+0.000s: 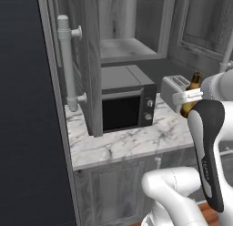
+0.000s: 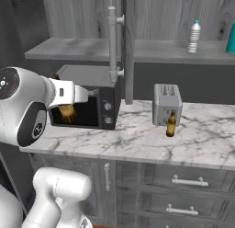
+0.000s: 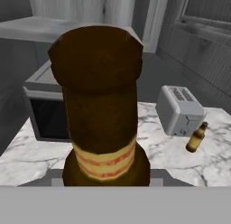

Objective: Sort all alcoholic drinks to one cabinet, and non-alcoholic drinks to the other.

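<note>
Left base view. Robot arm, white with a dark forearm panel, rises at 4 o'clock, nearest the lens. Gripper (image 1: pixel 184 98) at 3 o'clock, pinching a held beer bottle (image 1: pixel 195 84) whose amber neck stands upright above the hand; carried clear of the counter, presumably for lifting to a shelf. Toaster (image 1: pixel 174 89) just behind it. Microwave (image 1: pixel 127 104) at centre on the marble counter (image 1: pixel 123 143). Open cabinet (image 1: pixel 132 47) at 12 o'clock, door swung forward, its pale bar handle (image 1: pixel 68 65) at 10 o'clock; the shelf reads bare, so it looks free to take the alcohol.

Right base view. Arm's large wrist joint at 9 o'clock. Gripper and amber bottle sit just right of it, in front of the microwave. Second beer bottle (image 2: pixel 170 124) at 4 o'clock of centre, upright on the counter, touching or just beside the toaster's front; not yet sorted. Water bottle (image 2: pixel 194 37) at 1 o'clock on the upper shelf (image 2: pixel 137 50), with the teal flask (image 2: pixel 231 38) at the frame's right edge beside it; both non-alcoholic drinks appear shelved together already.

Hand view. Held bottle's neck and striped label, from centre down to 6 o'clock, seen from close up along the fingers closed on it. Counter bottle at 4 o'clock, beside the toaster. Microwave at 9 o'clock.
</note>
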Tool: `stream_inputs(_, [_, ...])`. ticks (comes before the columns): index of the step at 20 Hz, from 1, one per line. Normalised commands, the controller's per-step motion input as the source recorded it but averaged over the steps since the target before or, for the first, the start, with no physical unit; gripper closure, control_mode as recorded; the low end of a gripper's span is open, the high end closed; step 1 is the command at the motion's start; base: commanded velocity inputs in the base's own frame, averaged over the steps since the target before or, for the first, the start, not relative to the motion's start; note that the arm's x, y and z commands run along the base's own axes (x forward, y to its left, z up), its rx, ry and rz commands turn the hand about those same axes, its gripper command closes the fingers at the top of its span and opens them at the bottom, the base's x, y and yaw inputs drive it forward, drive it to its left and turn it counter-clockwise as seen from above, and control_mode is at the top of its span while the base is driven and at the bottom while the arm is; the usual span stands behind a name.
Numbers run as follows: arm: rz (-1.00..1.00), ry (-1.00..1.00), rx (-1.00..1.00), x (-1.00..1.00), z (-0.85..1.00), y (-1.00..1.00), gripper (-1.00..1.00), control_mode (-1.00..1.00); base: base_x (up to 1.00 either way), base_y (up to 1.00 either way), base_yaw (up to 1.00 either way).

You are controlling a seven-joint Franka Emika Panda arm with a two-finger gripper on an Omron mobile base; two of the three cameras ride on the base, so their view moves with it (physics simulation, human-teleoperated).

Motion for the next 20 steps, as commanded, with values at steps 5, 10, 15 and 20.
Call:
stream_inputs(5, [0.00, 0.00, 0.00, 0.00, 0.00, 0.00, 1.00, 1.00, 0.31, 0.24, -0.02])
stream_inputs(10, [0.00, 0.00, 0.00, 0.00, 0.00, 0.00, 1.00, 1.00, 0.29, 0.23, -0.02])
stream_inputs(15, [0.00, 0.00, 0.00, 0.00, 0.00, 0.00, 1.00, 1.00, 0.31, 0.23, -0.02])
stream_inputs(20, [0.00, 0.00, 0.00, 0.00, 0.00, 0.00, 1.00, 1.00, 0.32, 0.23, -0.03])
